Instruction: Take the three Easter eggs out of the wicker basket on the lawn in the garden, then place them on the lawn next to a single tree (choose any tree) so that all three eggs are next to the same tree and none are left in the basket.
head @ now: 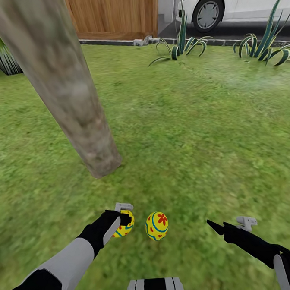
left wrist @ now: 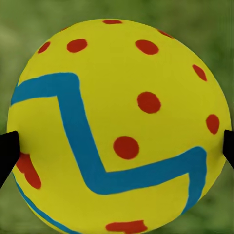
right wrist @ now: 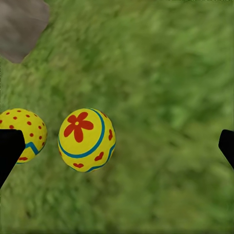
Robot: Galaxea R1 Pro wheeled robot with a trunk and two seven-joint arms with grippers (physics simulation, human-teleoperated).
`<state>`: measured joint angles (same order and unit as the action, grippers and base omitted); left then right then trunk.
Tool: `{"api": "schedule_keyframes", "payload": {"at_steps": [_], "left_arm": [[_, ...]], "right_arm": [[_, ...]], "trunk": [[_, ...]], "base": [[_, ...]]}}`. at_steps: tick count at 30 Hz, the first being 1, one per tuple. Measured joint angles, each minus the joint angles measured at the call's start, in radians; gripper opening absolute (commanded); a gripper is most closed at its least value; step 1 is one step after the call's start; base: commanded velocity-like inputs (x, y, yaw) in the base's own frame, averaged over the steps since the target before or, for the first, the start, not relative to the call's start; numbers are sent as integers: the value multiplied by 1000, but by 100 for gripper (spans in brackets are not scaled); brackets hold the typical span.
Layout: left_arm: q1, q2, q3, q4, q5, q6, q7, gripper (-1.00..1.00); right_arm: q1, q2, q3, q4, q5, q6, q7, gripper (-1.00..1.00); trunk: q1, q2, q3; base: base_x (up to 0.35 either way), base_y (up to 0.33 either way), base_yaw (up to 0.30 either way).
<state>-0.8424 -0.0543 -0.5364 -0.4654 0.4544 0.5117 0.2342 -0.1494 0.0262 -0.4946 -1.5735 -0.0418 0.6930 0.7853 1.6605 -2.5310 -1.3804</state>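
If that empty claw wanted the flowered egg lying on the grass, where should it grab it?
Probably from above, across the widest middle of the flowered egg. It lies free on the lawn, but the dotted egg in the left gripper sits close on one side, so the right gripper should avoid that side.

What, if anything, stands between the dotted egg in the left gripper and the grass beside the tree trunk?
Nothing visible does. The left gripper holds the dotted egg low over open lawn. The flowered egg lies to its side, away from the tree, not in the path.
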Motion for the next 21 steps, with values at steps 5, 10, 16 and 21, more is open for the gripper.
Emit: {"api": "schedule_keyframes", "payload": {"at_steps": [5, 10, 16, 21], "left_arm": [[1, -2, 1, -1, 0, 1, 0, -100], [1, -3, 1, -1, 0, 1, 1, 100], [1, -3, 1, -1, 0, 1, 1, 100], [1, -3, 0, -1, 0, 1, 1, 100]], "right_arm": [[0, 0, 0, 0, -1, 0, 3, 100], [0, 0, 0, 0, 0, 0, 4, 100], [0, 0, 0, -1, 0, 0, 4, 100], [0, 0, 0, 0, -1, 0, 4, 100]], "trunk": [[0, 0, 0], [0, 0, 0], [0, 0, 0], [0, 0, 0]], "base": [[0, 0, 0], [0, 0, 0], [0, 0, 0], [0, 0, 0]]}}
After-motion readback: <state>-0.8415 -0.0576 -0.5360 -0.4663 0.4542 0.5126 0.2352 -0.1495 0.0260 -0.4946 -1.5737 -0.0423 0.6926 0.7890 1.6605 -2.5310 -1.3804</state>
